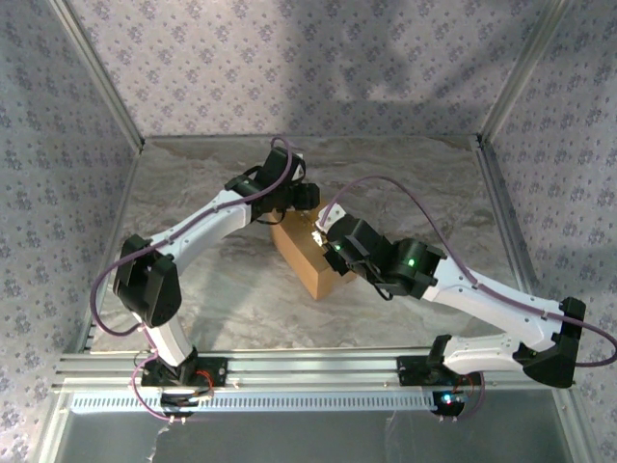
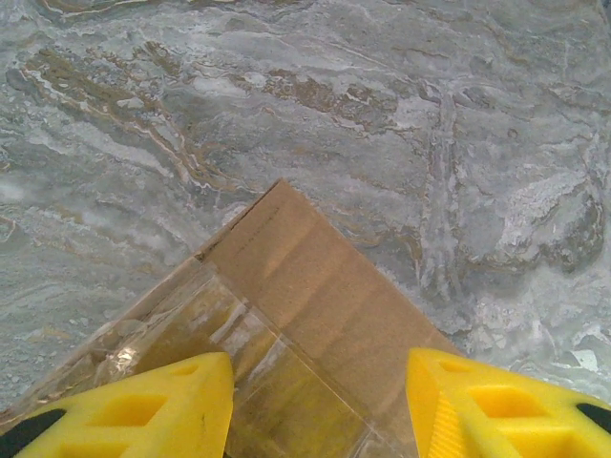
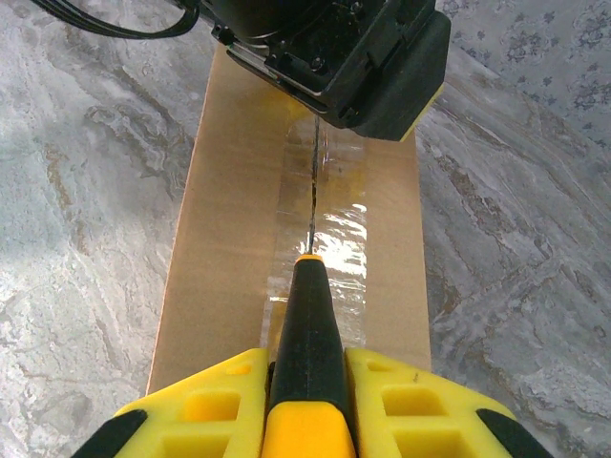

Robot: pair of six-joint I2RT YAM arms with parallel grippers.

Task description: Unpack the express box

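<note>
1. The worktop (image 1: 434,183) carries the express box (image 1: 308,265) near its middle, well in from every edge. Nothing pins the carton down, so if the blade drags, the whole box can slide or twist on the smooth marbled surface.
2. The box lies slantwise, one end toward the far left corner and the other toward the near right. Its top is closed under tape, so you cannot see what is inside. Cut shallow: a deep stroke could score whatever lies just beneath the cardboard.
3. Your left tool (image 2: 318,367) sits at the far end of the box with its fingers apart. You cannot tell whether they bear on the cardboard. If they do not, the box has no steadying. This tool also stands in line with the cut, so an overrun could strike it.
4. Your right tool (image 3: 308,358) is clamped on the cutter (image 3: 307,315), with the handle squeezed between both fingers.
5. The blade (image 3: 312,205) is thin and lies along the seam. Sideways load could bend it or send it off line.
6. The tape (image 3: 339,239) glares, so how much of it is slit cannot be judged.
</note>
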